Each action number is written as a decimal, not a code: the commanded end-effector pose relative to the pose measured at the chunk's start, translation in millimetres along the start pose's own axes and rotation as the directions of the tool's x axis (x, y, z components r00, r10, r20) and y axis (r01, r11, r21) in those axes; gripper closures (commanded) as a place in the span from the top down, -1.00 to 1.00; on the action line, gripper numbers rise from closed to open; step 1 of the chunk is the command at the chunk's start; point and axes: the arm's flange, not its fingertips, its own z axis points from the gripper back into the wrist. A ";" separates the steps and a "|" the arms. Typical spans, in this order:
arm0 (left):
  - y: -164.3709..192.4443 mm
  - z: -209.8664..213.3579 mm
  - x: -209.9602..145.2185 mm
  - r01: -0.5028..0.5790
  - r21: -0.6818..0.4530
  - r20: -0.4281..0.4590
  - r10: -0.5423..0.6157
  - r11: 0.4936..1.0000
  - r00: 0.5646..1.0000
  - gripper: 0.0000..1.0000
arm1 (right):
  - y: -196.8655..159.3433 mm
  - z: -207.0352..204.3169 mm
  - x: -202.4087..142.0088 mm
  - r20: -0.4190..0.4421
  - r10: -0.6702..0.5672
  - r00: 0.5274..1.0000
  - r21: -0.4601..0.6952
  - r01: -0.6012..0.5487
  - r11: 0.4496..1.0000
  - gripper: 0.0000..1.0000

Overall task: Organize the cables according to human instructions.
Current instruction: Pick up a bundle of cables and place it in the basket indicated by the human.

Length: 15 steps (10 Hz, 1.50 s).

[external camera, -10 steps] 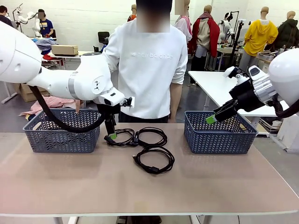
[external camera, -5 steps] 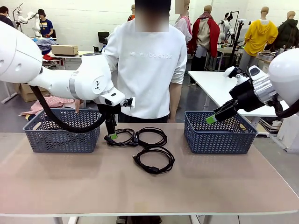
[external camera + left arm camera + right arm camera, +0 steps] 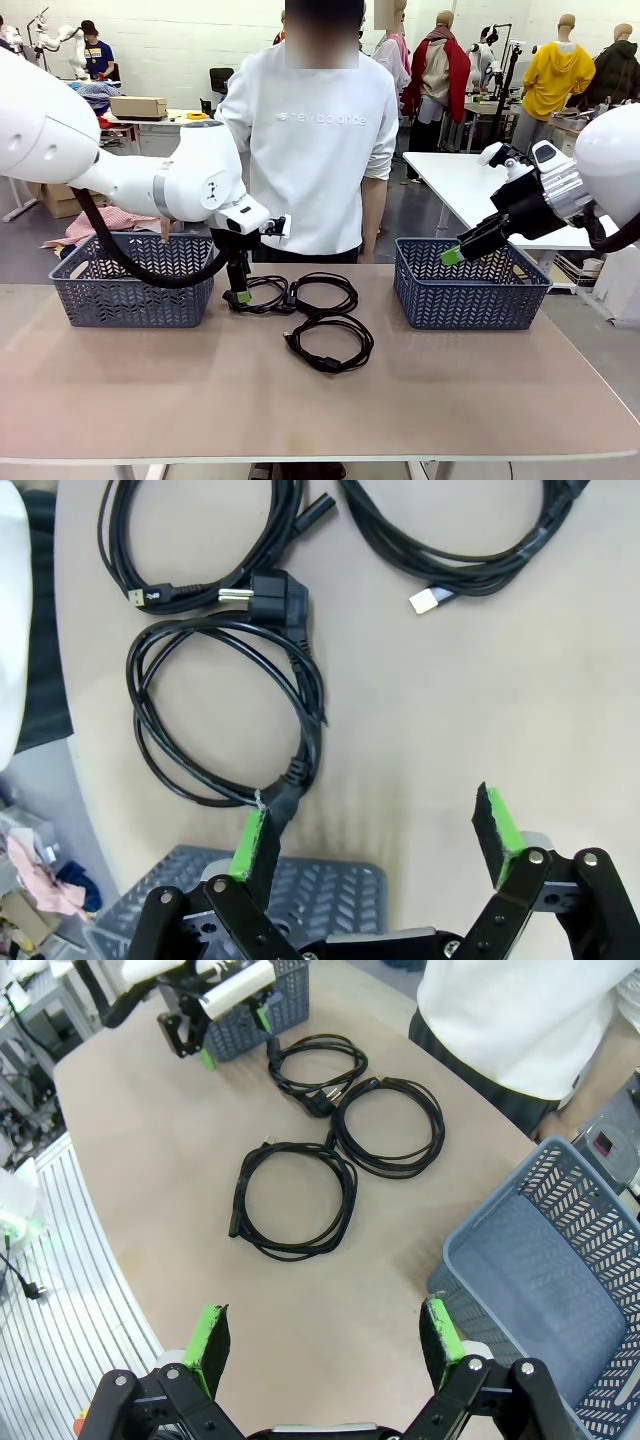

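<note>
Three coiled black cables lie mid-table on the far side. In the front view the left coil (image 3: 262,293) and middle coil (image 3: 322,292) touch, and the third coil (image 3: 330,343) lies nearer me. My left gripper (image 3: 241,293) points down, open, at the left coil's left edge. In the left wrist view its green pads (image 3: 250,842) straddle bare tabletop just beside that coil (image 3: 225,715), one pad almost over its plug. My right gripper (image 3: 452,255) hangs open and empty above the right basket's near-left rim; the right wrist view looks past it (image 3: 325,1332) at the coils (image 3: 292,1198).
A blue basket (image 3: 132,283) stands on the table's left and another (image 3: 470,290) on its right. A person in a white sweater (image 3: 310,150) stands at the far edge, one hand (image 3: 165,228) behind the left basket. The table's near half is bare.
The left arm's elbow has swung slightly right, and its gripper has edged a little toward the left coil. The right arm and the cables have not moved.
</note>
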 end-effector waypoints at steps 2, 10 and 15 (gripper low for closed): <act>25.2 -26.8 9.6 0.047 0.019 -0.038 -0.046 0.999 0.998 1.00 | -2.7 -0.8 0.2 0.019 0.008 1.000 0.016 -0.008 1.000 1.00; 47.3 -79.1 14.7 0.108 -0.042 -0.086 -0.112 0.993 0.990 1.00 | -2.7 -0.8 0.2 0.019 0.008 1.000 0.016 -0.008 1.000 1.00; 49.7 -87.1 16.1 0.100 -0.072 -0.105 -0.107 0.992 0.989 1.00 | -2.7 -0.8 0.2 0.019 0.008 1.000 0.016 -0.008 1.000 1.00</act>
